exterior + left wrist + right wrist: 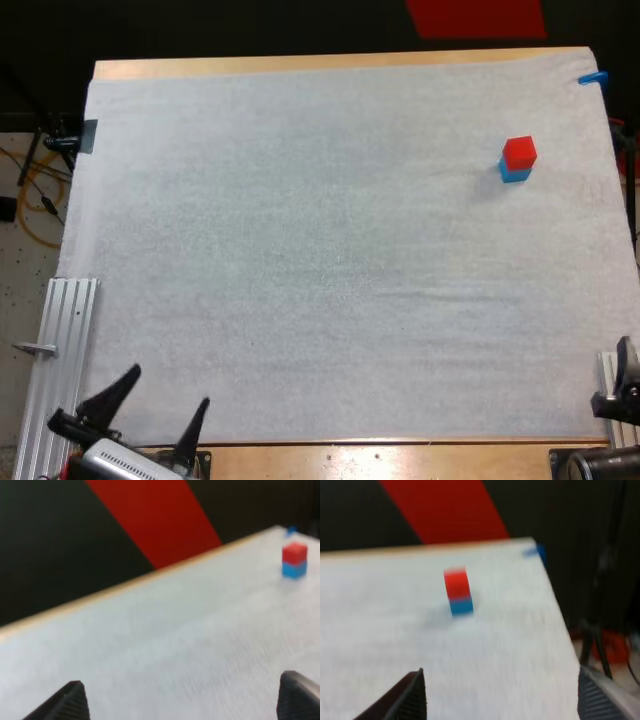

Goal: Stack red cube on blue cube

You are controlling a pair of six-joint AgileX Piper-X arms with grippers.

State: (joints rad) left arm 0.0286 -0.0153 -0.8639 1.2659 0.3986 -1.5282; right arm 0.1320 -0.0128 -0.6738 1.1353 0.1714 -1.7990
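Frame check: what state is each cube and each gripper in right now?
red cube: stacked on the blue cube, no gripper touching it.
blue cube: on the white mat, far right, under the red cube.
left gripper: open, empty, at the mat's near edge.
right gripper: open, empty, well clear of the stack.

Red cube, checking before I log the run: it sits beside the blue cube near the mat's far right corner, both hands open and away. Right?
No. The red cube sits on top of the blue cube, not beside it, as the high view shows. The rest holds: near the far right corner of the mat, left hand and right hand open and away.
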